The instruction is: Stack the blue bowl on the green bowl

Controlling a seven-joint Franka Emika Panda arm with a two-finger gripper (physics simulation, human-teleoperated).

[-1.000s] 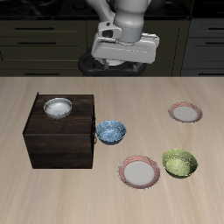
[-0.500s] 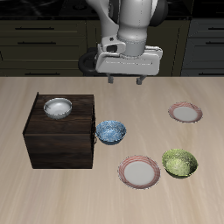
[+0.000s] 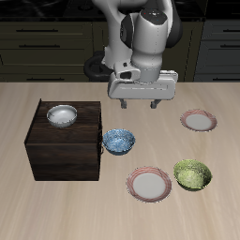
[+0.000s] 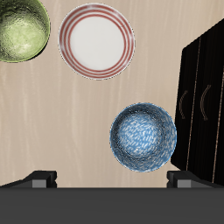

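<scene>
The blue bowl [image 3: 118, 142], light blue with white speckles, sits on the table next to the dark wooden box [image 3: 64, 141]; it also shows in the wrist view [image 4: 143, 136]. The green bowl [image 3: 192, 173], mottled yellow-green, sits nearer the table's front edge, beside a pink-rimmed plate; the wrist view shows part of it [image 4: 21, 30]. My gripper [image 3: 139, 105] hangs open and empty above the table, farther back than the blue bowl and well above it. Its fingertips [image 4: 44, 178] show at the edge of the wrist view.
A white bowl with a grey rim [image 3: 62, 115] sits on top of the box. One pink-rimmed white plate [image 3: 149, 184] lies between the two bowls, also in the wrist view [image 4: 96, 40]. A second plate [image 3: 198, 120] lies farther back. Dark cabinets stand behind the table.
The gripper has come down and forward from near the table's back toward the blue bowl. Nothing on the table has moved.
</scene>
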